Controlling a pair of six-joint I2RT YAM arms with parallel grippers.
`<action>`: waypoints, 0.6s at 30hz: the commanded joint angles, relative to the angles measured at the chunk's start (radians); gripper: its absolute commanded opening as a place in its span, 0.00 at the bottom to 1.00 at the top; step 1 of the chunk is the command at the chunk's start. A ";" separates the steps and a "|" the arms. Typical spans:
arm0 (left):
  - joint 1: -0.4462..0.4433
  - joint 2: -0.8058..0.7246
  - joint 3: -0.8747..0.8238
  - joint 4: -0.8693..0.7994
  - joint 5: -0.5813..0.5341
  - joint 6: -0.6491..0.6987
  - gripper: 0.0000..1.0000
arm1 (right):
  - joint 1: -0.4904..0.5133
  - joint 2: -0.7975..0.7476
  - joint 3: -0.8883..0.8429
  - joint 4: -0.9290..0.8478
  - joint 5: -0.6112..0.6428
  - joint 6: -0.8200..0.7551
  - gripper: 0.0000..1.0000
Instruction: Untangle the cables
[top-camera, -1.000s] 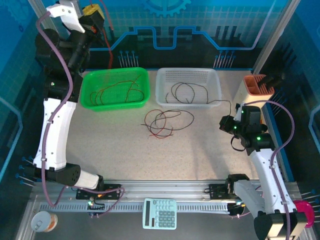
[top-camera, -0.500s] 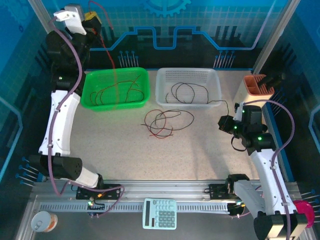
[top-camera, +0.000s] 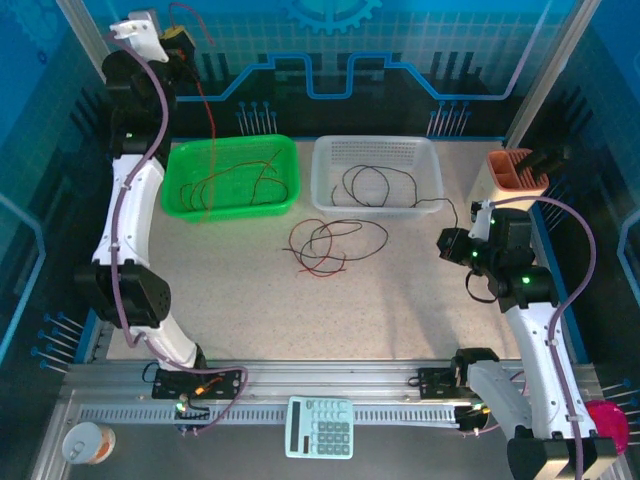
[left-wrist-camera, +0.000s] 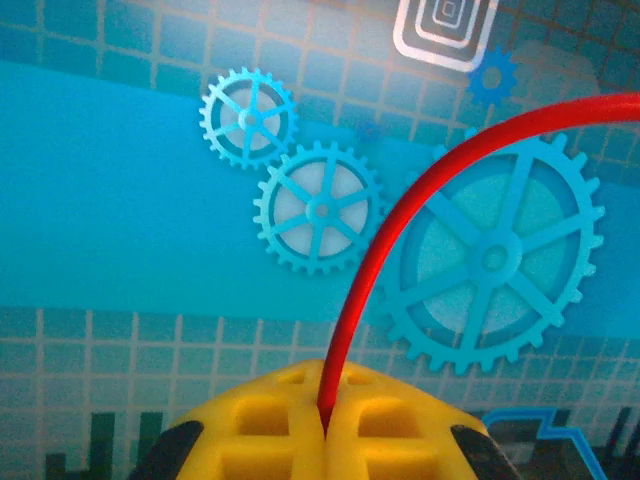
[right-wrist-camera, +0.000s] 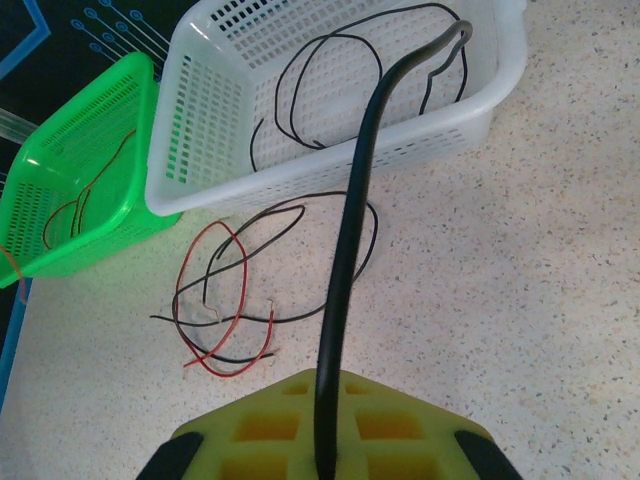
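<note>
High at the back left, my left gripper (top-camera: 178, 40) (left-wrist-camera: 325, 425) is shut on a red cable (top-camera: 203, 110) (left-wrist-camera: 400, 230) that hangs down into the green basket (top-camera: 175, 205). More red cables (top-camera: 235, 180) lie in that basket. My right gripper (top-camera: 452, 246) (right-wrist-camera: 328, 455) is shut on a black cable (top-camera: 445, 203) (right-wrist-camera: 350, 230) that runs up over the rim of the white basket (top-camera: 432, 165) (right-wrist-camera: 500, 80), where its loops (top-camera: 365, 185) lie. A tangle of red and black cables (top-camera: 330, 245) (right-wrist-camera: 225, 300) rests on the table in front of both baskets.
An orange holder (top-camera: 515, 170) stands at the back right, just behind my right arm. A calculator (top-camera: 320, 427) and a tape roll (top-camera: 82, 443) sit on the near rail. Blue walls close in the back and sides.
My left arm has straightened and swung left, and the hanging red cable has shifted left over the green basket. The right gripper has barely moved.
</note>
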 joint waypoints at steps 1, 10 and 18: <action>0.023 0.000 0.097 0.055 0.003 -0.004 0.00 | -0.010 -0.016 0.013 -0.025 -0.015 -0.021 0.00; 0.070 0.027 0.076 0.175 -0.055 0.040 0.00 | -0.010 0.001 0.026 -0.021 -0.038 -0.030 0.00; 0.065 0.009 -0.183 0.258 -0.008 -0.053 0.00 | -0.010 0.001 0.032 -0.021 -0.056 -0.037 0.00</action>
